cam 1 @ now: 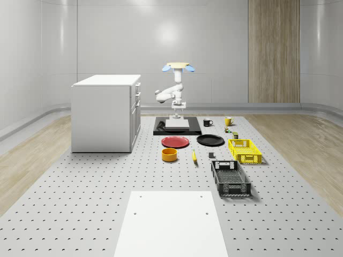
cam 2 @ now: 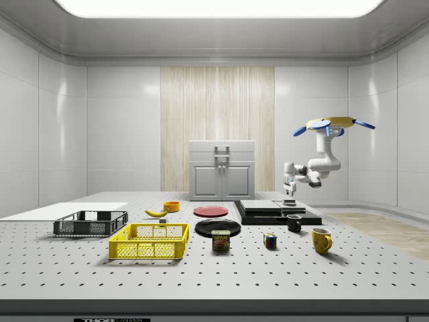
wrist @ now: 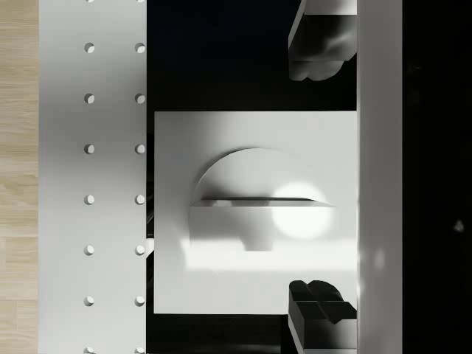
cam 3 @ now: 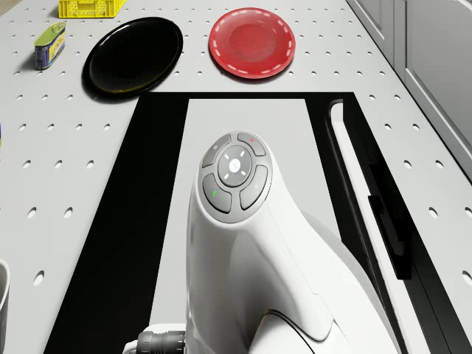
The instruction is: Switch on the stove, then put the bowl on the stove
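The stove (cam 1: 177,127) is a flat black slab with a pale plate on top, lying on the perforated tabletop (cam 1: 107,182) just beyond the red plate (cam 1: 175,142) and the black plate (cam 1: 210,140), with the white cabinet (cam 1: 106,112) at the whole-scene view's left. The bowl (cam 1: 170,155), orange and upright, sits on the tabletop nearer the camera than the red plate, well apart from the stove, with a banana (cam 1: 194,156) just beside it. The drone (cam 1: 178,67) hovers above the far side of the stove, its arm bent down so the tool (cam 1: 178,113) hangs close over the pale plate. In the wrist view the tool (wrist: 323,184) has its fingers (wrist: 318,44) spread wide with nothing between them, and a half-round raised piece, which I take to be the switch (wrist: 258,199), lies beneath, off to one side of the gap. The step in hand looks to be the switching on; the bowl is untouched. To do it well, I would bring the switch between the open fingers before descending, grip it and turn it gently, and keep the drone steady so the arm does not scrape sideways. Only then should the tool lift clear and cross to the bowl, taking it by the rim without nudging the banana or the red plate.
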